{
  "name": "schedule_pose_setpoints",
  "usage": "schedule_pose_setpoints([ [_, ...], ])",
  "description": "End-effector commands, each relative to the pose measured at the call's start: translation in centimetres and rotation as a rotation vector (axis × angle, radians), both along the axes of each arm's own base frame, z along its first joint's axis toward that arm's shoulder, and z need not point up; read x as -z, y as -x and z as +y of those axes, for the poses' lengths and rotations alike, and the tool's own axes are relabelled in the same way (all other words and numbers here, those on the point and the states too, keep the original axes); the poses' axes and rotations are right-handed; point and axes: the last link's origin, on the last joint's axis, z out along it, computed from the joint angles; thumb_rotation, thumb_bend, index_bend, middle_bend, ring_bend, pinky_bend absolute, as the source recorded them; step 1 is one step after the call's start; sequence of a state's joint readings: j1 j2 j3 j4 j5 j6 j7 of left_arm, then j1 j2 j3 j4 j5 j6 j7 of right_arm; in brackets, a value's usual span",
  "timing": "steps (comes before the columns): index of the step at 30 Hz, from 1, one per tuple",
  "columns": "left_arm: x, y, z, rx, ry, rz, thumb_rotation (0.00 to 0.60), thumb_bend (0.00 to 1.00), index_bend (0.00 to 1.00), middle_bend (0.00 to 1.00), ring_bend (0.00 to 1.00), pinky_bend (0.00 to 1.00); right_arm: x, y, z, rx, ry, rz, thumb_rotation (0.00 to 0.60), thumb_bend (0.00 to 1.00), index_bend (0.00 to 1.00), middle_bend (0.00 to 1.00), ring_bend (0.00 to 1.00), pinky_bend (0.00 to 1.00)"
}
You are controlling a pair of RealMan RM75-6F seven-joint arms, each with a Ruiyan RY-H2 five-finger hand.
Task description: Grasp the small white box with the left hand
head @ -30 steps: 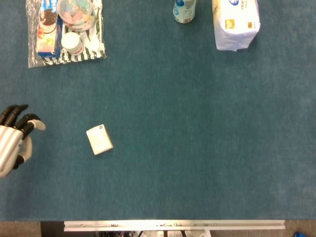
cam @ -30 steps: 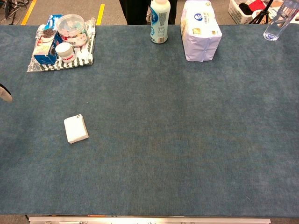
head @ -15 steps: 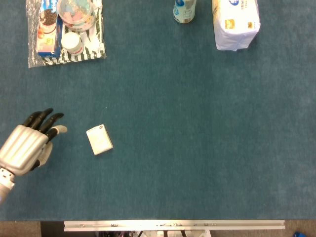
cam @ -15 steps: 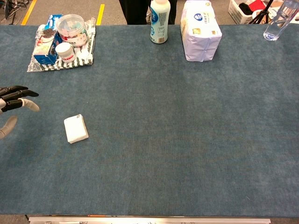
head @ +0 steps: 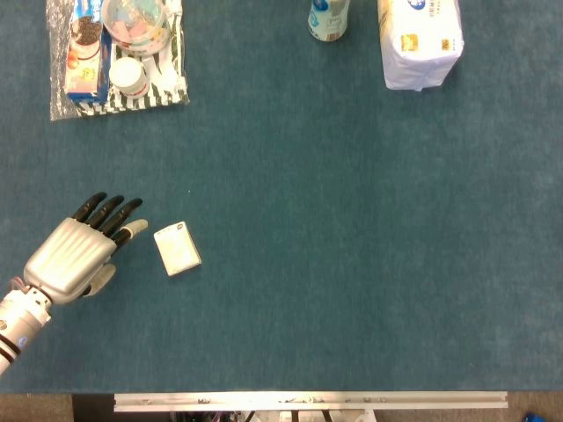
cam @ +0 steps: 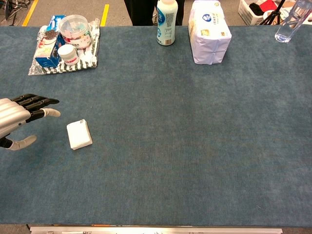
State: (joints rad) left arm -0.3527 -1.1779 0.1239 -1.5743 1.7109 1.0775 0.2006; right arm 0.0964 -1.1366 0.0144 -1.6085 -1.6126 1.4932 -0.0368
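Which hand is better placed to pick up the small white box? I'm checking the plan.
Left. The left hand, fingers spread, is beside the small white rectangular box on the blue table. The right hand isn't in view.

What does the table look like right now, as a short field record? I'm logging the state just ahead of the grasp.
target: small white box, lying flat on the blue table, untouched
left hand: empty, fingers spread, just left of the box, not touching it
right hand: not in view
far left corner: striped tray with a white jar and snack packs
far edge: white bottle and white wrapped pack, side by side
grasp: not yet made
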Motion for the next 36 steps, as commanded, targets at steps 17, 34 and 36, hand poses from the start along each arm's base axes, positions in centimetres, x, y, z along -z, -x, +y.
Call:
schedule_pose_setpoints([
  [17, 2.2, -1.3, 0.9, 0.132, 0.091, 0.135, 0.600, 0.29, 0.09, 0.00, 0.00, 0.06, 0.0, 0.0, 0.2, 0.000, -0.004, 0.001, 0.600, 0.06, 0.61, 0.53, 0.33, 0.21],
  [34, 3.0, -1.7, 1.1, 0.167, 0.096, 0.181, 0.600, 0.29, 0.09, 0.00, 0.00, 0.06, 0.1, 0.1, 0.2, 0.002, -0.010, 0.008, 0.600, 0.06, 0.61, 0.53, 0.34, 0.21],
  [36, 3.2, -1.9, 1.1, 0.176, 0.099, 0.179, 0.600, 0.29, 0.09, 0.00, 0.00, 0.06, 0.1, 0.0, 0.2, 0.002, -0.010, 0.008, 0.600, 0.06, 0.61, 0.53, 0.34, 0.21],
])
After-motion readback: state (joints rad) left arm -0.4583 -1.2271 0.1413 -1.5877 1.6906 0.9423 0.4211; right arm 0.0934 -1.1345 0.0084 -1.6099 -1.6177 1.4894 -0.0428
